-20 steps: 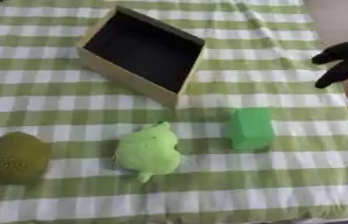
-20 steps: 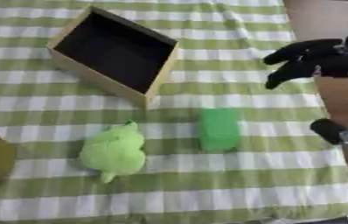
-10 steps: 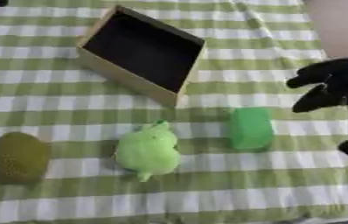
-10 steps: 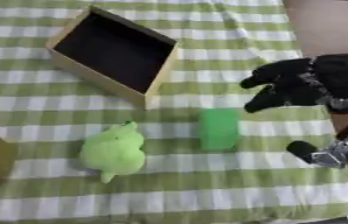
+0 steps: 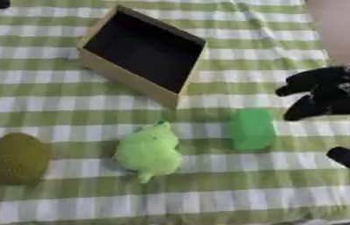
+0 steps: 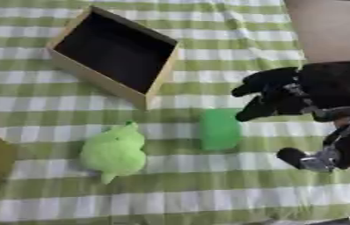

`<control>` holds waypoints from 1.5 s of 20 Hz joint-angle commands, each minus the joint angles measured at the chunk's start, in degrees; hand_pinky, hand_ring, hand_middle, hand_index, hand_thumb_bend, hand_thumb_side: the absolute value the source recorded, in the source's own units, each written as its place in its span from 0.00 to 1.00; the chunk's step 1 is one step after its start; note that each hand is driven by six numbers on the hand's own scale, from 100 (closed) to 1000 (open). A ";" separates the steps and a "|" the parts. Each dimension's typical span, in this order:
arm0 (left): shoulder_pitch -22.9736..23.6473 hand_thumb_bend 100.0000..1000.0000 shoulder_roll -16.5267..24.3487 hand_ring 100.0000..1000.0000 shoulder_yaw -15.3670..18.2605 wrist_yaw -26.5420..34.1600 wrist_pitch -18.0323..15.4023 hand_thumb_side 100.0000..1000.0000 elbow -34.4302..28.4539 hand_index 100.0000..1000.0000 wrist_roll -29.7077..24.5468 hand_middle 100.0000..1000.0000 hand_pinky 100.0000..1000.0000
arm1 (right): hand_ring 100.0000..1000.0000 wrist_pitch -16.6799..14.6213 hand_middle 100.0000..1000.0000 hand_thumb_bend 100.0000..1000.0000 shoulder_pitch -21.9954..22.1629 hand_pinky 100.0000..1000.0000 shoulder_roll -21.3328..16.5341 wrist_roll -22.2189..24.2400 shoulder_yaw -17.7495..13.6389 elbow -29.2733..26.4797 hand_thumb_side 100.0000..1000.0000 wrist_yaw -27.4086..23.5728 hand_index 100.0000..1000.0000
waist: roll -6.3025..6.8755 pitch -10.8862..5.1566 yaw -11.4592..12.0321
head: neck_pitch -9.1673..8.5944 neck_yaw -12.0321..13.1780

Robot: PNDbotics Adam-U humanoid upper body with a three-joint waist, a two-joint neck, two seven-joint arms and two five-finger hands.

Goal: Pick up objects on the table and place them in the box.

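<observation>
Right hand (image 6: 279, 92) fingers spread, holding nothing, just right of green block (image 6: 220, 129), box (image 6: 115, 55) well apart

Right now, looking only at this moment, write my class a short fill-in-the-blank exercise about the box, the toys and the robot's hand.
1. The box contains ____ of the toys.
2. The right hand hovers nearest the green ____.
3. Between that and the olive-brown toy lies a light green ____ toy.
4. The tablecloth is checked white and ____.

Missing words: none; block; plush; green
</observation>
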 commanded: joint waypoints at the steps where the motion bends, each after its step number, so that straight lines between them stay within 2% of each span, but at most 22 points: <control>1: -0.48 0.00 1.02 0.85 0.02 0.38 0.11 0.52 -0.85 0.87 -0.33 0.77 0.71 | 1.00 -4.67 0.72 0.00 -1.74 1.00 0.34 6.91 0.24 1.64 0.68 -1.70 1.00 | -0.78 -1.81 0.09 | 0.20 -0.28; 5: -0.32 0.00 0.99 0.85 -0.28 0.36 0.44 0.52 -0.85 0.87 -0.68 0.77 0.71 | 1.00 -3.22 0.72 0.00 -3.81 1.00 2.52 8.19 0.74 4.57 0.66 -2.00 1.00 | -0.85 -1.93 0.16 | 0.20 -0.28; 8: -0.27 0.00 0.88 0.85 -0.37 0.37 0.61 0.52 -0.85 0.87 -0.81 0.77 0.71 | 1.00 -1.96 0.72 0.00 -5.17 1.00 4.39 8.51 1.33 6.70 0.58 -1.49 1.00 | -0.88 -1.97 0.24 | 0.23 -0.27; 10: -0.29 0.00 0.86 0.85 -0.39 0.41 0.66 0.52 -0.85 0.87 -0.84 0.77 0.71 | 1.00 -1.44 0.73 0.00 -5.92 1.00 5.50 8.54 1.61 7.89 0.48 -1.31 1.00 | -0.86 -1.98 0.31 | 0.21 -0.23; 11: -0.28 0.00 0.85 0.85 -0.41 0.42 0.69 0.52 -0.85 0.87 -0.87 0.77 0.71 | 1.00 -1.33 0.73 0.00 -6.21 1.00 5.99 8.50 1.62 8.32 0.35 -1.32 1.00 | -0.85 -1.98 0.32 | 0.21 -0.18; 12: -0.25 0.00 0.84 0.85 -0.44 0.42 0.73 0.52 -0.85 0.87 -0.91 0.77 0.71 | 1.00 -1.32 0.73 0.00 -6.45 1.00 6.47 8.55 1.60 8.68 0.33 -1.38 1.00 | -0.85 -1.97 0.32 | 0.22 -0.13; 13: -0.23 0.00 0.80 0.85 -0.47 0.41 0.79 0.52 -0.85 0.87 -0.94 0.77 0.71 | 1.00 -1.37 0.73 0.00 -6.60 1.00 6.91 8.71 1.54 9.01 0.21 -1.51 1.00 | -0.87 -1.96 0.31 | 0.20 -0.09; 15: -0.18 0.00 0.73 0.85 -0.52 0.39 0.92 0.52 -0.85 0.87 -1.02 0.77 0.71 | 1.00 -1.49 0.73 0.00 -6.79 1.00 7.70 9.36 1.34 9.53 0.11 -1.94 1.00 | -0.89 -1.95 0.28 | 0.16 0.00; 16: -0.16 0.00 0.71 0.85 -0.54 0.39 0.97 0.52 -0.85 0.87 -1.05 0.77 0.71 | 1.00 -1.51 0.73 0.00 -6.84 1.00 8.04 9.81 1.25 9.69 0.12 -2.22 1.00 | -0.90 -1.95 0.27 | 0.14 0.06; 21: -0.06 0.00 0.56 0.85 -0.63 0.44 1.20 0.52 -0.85 0.87 -1.17 0.77 0.71 | 1.00 -1.12 0.74 0.00 -7.19 1.00 10.14 12.89 0.43 9.78 0.27 -4.14 1.00 | -0.87 -1.99 0.21 | 0.09 0.20; 22: -0.01 0.00 0.55 0.85 -0.66 0.43 1.27 0.52 -0.85 0.87 -1.22 0.77 0.71 | 1.00 -1.23 0.75 0.00 -7.26 1.00 10.57 13.42 0.20 9.76 0.26 -4.18 1.00 | -0.86 -2.00 0.18 | 0.06 0.20; 23: 0.03 0.00 0.53 0.85 -0.70 0.43 1.35 0.52 -0.85 0.87 -1.25 0.77 0.71 | 1.00 -1.51 0.76 0.00 -7.32 1.00 10.99 13.85 0.06 9.75 0.17 -4.11 1.00 | -0.86 -2.00 0.14 | 0.04 0.19; 25: 0.04 0.00 0.48 0.85 -0.77 0.46 1.51 0.52 -0.85 0.86 -1.31 0.77 0.71 | 1.00 -2.67 0.77 0.00 -7.53 1.00 11.83 14.34 -0.24 9.83 0.11 -3.68 1.00 | -0.85 -2.02 0.07 | 0.05 0.19; 26: 0.03 0.00 0.45 0.85 -0.81 0.49 1.56 0.52 -0.85 0.86 -1.35 0.77 0.71 | 1.00 -3.43 0.77 0.00 -7.67 1.00 12.25 14.27 -0.43 9.95 0.10 -3.21 1.00 | -0.83 -2.01 0.04 | 0.06 0.20; 28: 0.00 0.00 0.43 0.85 -0.86 0.53 1.61 0.52 -0.85 0.86 -1.44 0.77 0.71 | 1.00 -4.85 0.78 0.00 -7.88 1.00 12.91 13.67 -0.67 10.35 0.19 -2.01 1.00 | -0.78 -1.99 0.03 | 0.09 0.16; 30: 0.02 0.00 0.43 0.85 -0.87 0.55 1.63 0.52 -0.85 0.86 -1.47 0.77 0.71 | 1.00 -5.70 0.78 0.00 -7.96 1.00 13.47 12.80 -0.76 10.90 0.18 -0.91 1.00 | -0.75 -1.97 0.02 | 0.10 0.12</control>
